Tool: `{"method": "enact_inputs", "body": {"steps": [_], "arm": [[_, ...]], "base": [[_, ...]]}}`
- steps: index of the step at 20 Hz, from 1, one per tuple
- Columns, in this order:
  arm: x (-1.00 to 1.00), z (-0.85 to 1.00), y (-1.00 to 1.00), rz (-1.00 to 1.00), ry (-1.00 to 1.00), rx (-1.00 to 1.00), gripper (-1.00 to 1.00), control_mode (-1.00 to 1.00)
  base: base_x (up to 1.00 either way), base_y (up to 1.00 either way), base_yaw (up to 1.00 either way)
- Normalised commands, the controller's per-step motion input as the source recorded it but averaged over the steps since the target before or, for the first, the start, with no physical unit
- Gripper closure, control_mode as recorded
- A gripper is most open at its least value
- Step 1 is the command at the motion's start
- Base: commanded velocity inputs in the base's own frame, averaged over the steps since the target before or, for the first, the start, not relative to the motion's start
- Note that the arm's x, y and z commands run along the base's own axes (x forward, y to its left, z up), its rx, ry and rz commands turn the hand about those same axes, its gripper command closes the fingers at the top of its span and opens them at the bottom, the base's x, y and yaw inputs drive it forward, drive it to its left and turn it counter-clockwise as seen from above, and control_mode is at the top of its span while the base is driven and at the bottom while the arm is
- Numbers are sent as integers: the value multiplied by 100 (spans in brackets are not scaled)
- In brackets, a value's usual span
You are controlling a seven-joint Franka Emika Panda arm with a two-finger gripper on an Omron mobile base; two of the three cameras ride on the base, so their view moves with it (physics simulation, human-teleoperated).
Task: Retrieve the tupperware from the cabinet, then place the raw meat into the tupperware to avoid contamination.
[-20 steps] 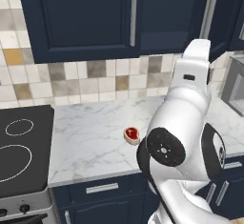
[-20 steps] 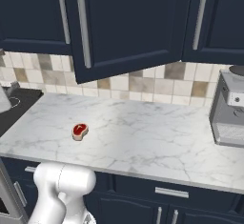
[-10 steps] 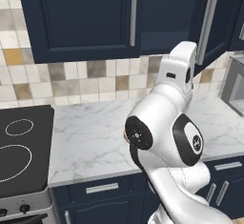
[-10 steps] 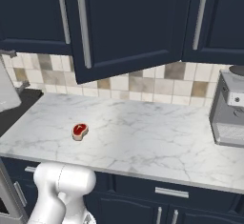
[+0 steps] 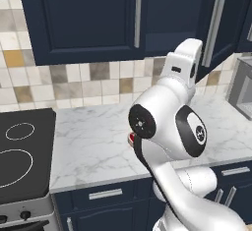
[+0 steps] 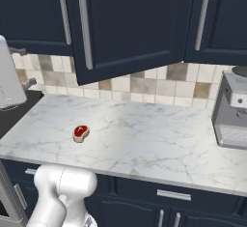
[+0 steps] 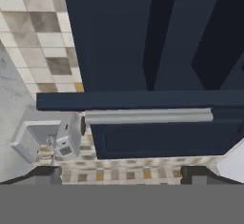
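Swinging left, your arm (image 5: pixel 167 127) now hides most of the meat (image 6: pixel 81 132), which hasn't moved on the worktop (image 6: pixel 144 139) below the cabinet (image 6: pixel 130 23). Door ajar; hand (image 7: pixel 121 173) wide open, empty, facing its handle (image 7: pixel 147 116). Tupperware not spotted yet.

White marble counter (image 6: pixel 144 144) — raw meat (image 6: pixel 81 132) lying left, grey appliance (image 6: pixel 232 112) standing right.

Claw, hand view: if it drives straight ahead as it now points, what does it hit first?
Probably the long silver bar handle on the edge of the part-open dark navy cabinet door, centred between the open claw tips. Depth is unclear, so contact distance can't be judged.
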Motion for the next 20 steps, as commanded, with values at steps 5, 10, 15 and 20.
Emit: {"method": "enact_inputs", "body": {"steps": [5,10,15,20], "arm": [[37,0,-2,0,1,2,-100,-100],[36,-1,-6,0,1,1,-100,-100],[33,-2,-5,0,0,0,-100,-100],[32,-9,-12,-1,0,0,-100,-100]], "base": [[0,0,0],[0,0,0],[0,0,0],[0,0,0]]}}
